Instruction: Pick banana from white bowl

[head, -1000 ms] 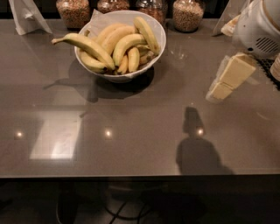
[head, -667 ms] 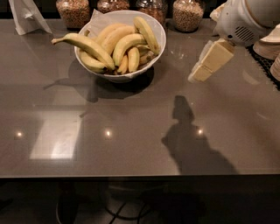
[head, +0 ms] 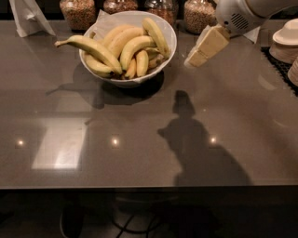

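Observation:
The white bowl (head: 133,82) stands on the dark table at the back, left of centre, and holds several bananas. A long, plump, curved yellow banana (head: 132,47) lies in the middle of the pile. A longer slim banana (head: 91,46) sticks out over the left rim, and short stubby ones lie low at the front. My gripper (head: 197,57) with cream-coloured pads hangs above the table just right of the bowl, pointing down and left. It touches neither the bowl nor a banana and holds nothing.
Several glass jars (head: 78,12) of dry food line the back edge behind the bowl. A white paper item (head: 29,16) stands at the back left. Stacked small pale dishes (head: 285,41) sit on a black mat (head: 281,66) at the right edge.
My arm and gripper have moved left and farther back, from the right edge to a spot close beside the bowl. The bowl and bananas have not moved.

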Controlling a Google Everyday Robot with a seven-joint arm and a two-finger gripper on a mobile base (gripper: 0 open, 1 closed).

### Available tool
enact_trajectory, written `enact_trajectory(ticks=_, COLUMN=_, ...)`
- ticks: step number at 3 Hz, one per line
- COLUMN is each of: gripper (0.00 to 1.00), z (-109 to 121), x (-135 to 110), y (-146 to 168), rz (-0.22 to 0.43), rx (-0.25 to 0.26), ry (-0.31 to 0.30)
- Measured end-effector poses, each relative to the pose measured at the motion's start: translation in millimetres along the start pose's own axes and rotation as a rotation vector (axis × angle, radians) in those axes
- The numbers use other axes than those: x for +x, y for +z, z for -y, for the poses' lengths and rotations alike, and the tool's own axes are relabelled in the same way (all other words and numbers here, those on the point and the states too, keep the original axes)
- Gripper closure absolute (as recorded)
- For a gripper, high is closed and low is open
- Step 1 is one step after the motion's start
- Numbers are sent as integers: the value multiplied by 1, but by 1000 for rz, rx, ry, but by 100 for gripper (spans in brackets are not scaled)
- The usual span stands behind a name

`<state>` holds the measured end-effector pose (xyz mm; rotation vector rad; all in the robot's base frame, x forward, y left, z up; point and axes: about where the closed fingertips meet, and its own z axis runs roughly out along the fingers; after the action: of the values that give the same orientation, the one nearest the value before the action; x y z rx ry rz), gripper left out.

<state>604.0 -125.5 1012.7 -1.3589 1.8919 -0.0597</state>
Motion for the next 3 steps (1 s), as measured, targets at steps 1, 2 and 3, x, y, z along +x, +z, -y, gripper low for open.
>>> enact_trajectory(ticks=1, gripper=0, z=7, x=-18, y=21, rz=68, rx=26, ry=9)
enact_trajectory(ticks=2, gripper=0, z=22, x=-46, y=55, rz=169, rx=68, ry=51)
enact_trajectory(ticks=3, gripper=0, z=38, x=-71, y=88, rz=263, rx=87, ry=108)
